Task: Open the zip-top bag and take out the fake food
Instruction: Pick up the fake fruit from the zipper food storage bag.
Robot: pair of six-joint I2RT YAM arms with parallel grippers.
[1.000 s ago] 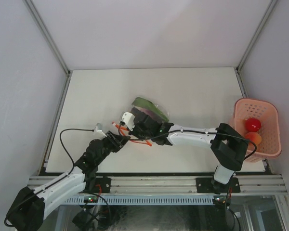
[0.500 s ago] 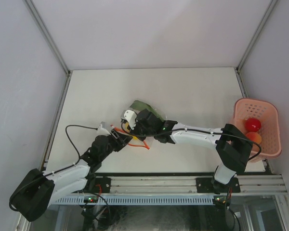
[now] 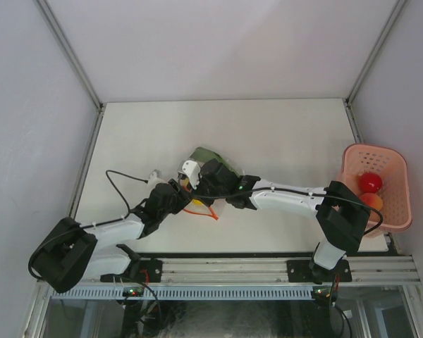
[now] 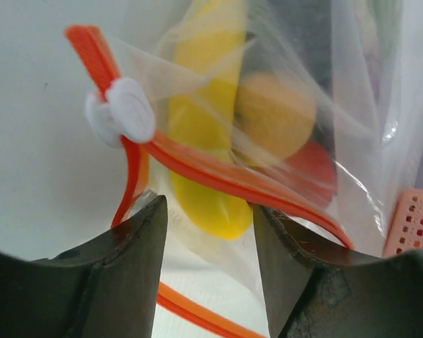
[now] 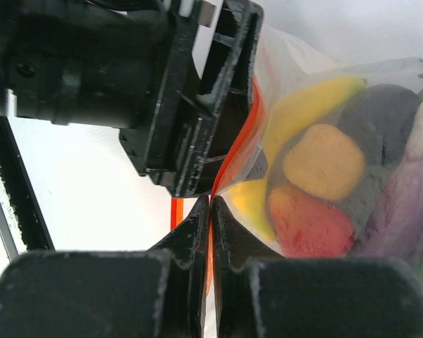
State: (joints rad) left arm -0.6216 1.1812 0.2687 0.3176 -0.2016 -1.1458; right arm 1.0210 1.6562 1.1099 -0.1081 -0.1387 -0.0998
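The clear, crinkly plastic zip-top bag (image 3: 213,158) lay near the middle of the white bench (image 3: 289,130), just beyond where the two arms met, with its red-orange zip strip (image 3: 201,208) trailing toward the near edge. The left fingers (image 4: 137,257) stood partly open. They straddled the bag's mouth edge, so the zip strip (image 4: 218,172) and a fold of clear film ran through the gap between them. I could not tell whether either finger pressed on it. A small white plastic slider (image 4: 123,113) sat on the strip just beyond the fingertips.

The right fingers (image 5: 210,236) were fully closed and pinched the bag's edge at the orange strip (image 5: 248,120), right beside the left arm's black finger block (image 5: 197,134).

The fake food was inside the bag (image 5: 289,60). A long yellow piece (image 5: 307,109), a rounded orange piece (image 5: 324,162), a red piece (image 5: 307,224), a dark purple one (image 5: 381,116) and a paler purple elongated one (image 5: 409,193) were packed together against the film.

Well apart, at the bench's right edge, stood a pink perforated plastic basket (image 3: 402,184). It held a red ball (image 3: 370,182) and an orange ball (image 3: 371,201).
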